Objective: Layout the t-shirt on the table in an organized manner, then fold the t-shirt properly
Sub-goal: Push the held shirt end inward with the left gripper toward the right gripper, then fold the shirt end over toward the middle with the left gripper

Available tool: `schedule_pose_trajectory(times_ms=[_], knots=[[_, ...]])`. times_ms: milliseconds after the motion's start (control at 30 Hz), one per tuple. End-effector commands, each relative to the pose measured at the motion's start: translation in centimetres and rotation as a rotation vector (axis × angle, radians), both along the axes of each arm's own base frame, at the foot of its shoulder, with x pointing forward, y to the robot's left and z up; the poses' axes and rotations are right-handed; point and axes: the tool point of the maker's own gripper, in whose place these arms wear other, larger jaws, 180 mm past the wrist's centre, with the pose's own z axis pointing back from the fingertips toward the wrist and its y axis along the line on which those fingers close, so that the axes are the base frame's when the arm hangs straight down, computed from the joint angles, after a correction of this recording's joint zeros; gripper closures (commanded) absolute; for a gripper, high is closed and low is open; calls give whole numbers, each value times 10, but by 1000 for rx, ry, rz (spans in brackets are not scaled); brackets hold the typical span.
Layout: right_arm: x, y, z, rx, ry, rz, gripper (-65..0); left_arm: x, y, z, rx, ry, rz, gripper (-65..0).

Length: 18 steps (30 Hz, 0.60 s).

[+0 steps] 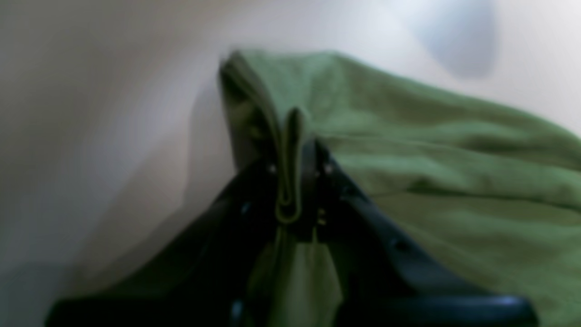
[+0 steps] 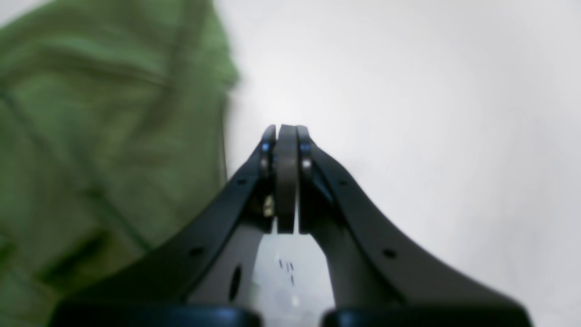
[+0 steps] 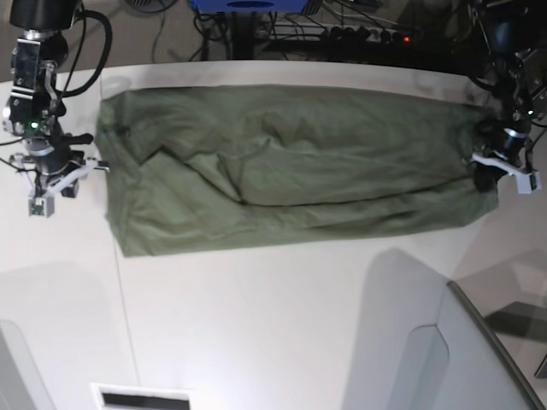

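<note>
On the left of your base view, the right gripper (image 3: 41,184) sits just beside the t-shirt's (image 3: 282,166) end, its jaws pressed together on nothing; the wrist view shows only bare white desk (image 2: 408,91) past them. The t-shirt lies stretched wide across the desk, wrinkled through its middle. At the far right, your left gripper (image 1: 297,181) has its jaws clamped on a folded edge of the green cloth.
</note>
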Motion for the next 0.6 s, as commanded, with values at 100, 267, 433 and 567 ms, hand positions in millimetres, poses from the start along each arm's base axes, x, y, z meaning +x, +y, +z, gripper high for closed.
schedule_pose_trajectory(times_ms=[100,267,433,567], knots=[[14,-5,17,-16,-64,4,0,7,-14,61,138,-67,-88,0],[15,-5,17,-15,-65,5,0,9,-60,86,150,-83,-132,0],[15,-5,18,-16,-67,4,0,13,-134,63,160,-7,-276,0],[15,-6,18,-16,-67,1,0,21,-189,47,167,10,-344,0]])
